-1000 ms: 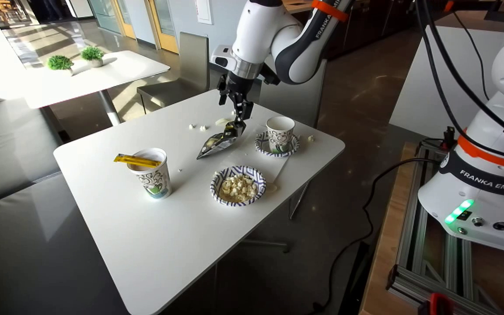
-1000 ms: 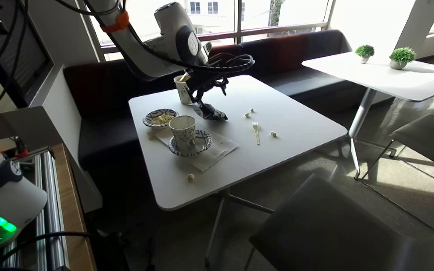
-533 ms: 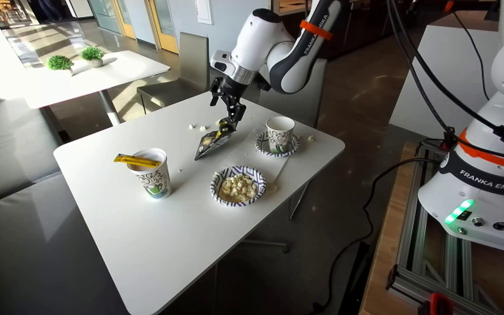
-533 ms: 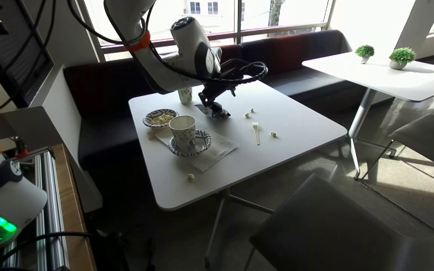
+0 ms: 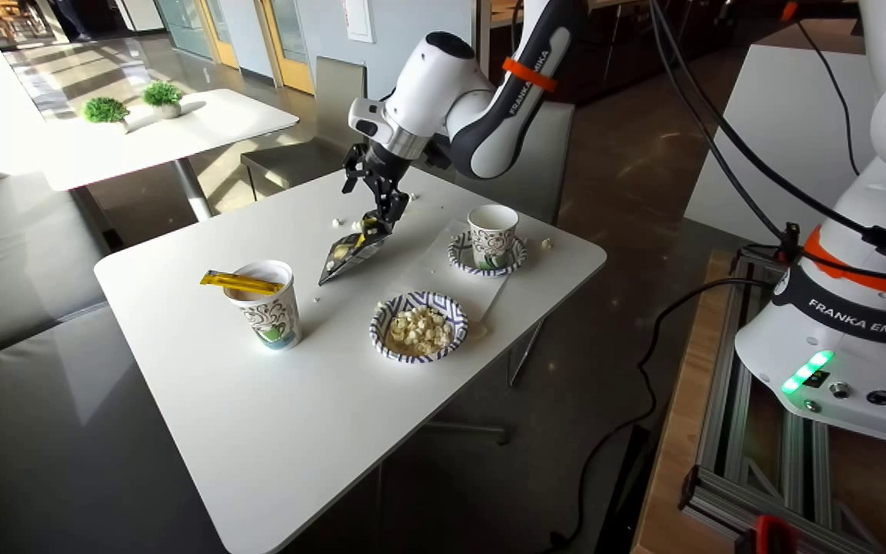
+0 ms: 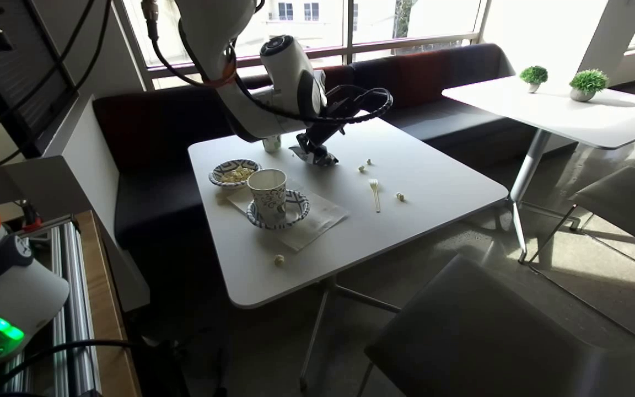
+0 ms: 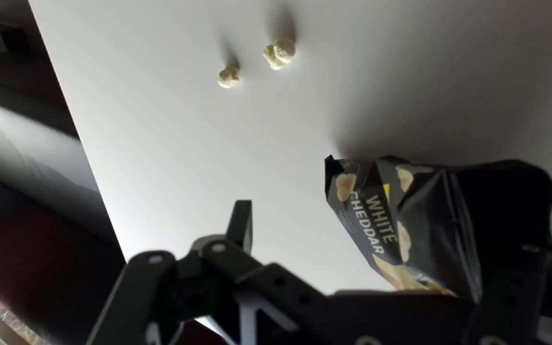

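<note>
In an exterior view, the pincer [image 5: 370, 201] hangs low over the white surface [image 5: 297, 431], its fingers spread wide. A dark snack bag [image 5: 349, 250] slants down from one of them; whether its lower tip reaches the surface cannot be told. Only here is a yellow packet [image 5: 241, 283] visible, laid across the rim of a paper cup [image 5: 272, 319]; a patterned bowl [image 5: 454, 314] of popcorn [image 5: 418, 331] stands nearby.

In an exterior view, a pale plastic fork [image 6: 374, 194] shows plainly on the surface, along with a napkin [image 6: 317, 223] and, resting on it, a second bowl [image 6: 302, 205] in which a second cup [image 6: 269, 193] stands upright. There the arm [image 6: 295, 82] covers the top of the paper cup, and the bag is a dark crumple below the pincer, whose spread cannot be read from that angle.

The wrist view alone makes the words WHITE CHEDDAR legible on the bag. It lies within the wide gap, against the finger on that view's right and clear of the opposite finger [image 7: 241, 227]; the contact is too dark to tell beside from around. Two popcorn pieces [image 7: 280, 53] lie beyond it.
</note>
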{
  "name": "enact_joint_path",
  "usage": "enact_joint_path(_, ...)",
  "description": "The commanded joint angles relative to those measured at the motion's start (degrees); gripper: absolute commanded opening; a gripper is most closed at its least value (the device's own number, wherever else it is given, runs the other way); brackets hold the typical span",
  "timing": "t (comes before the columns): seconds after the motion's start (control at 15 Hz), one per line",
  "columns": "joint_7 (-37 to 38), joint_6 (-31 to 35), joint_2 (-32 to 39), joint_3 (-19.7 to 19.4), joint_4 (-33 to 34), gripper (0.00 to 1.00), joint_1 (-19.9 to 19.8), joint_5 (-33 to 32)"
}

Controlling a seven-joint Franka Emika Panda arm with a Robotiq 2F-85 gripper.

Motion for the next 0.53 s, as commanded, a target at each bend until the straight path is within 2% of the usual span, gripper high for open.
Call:
enact_joint_path(0.0,-1.3,1.1,1.2,0.5,0.9,1.0,-0.2,-0.7)
enact_joint_path(0.47,-1.2,-1.6,-2.7,2.2,-4.5,1.0,-1.5,-0.4)
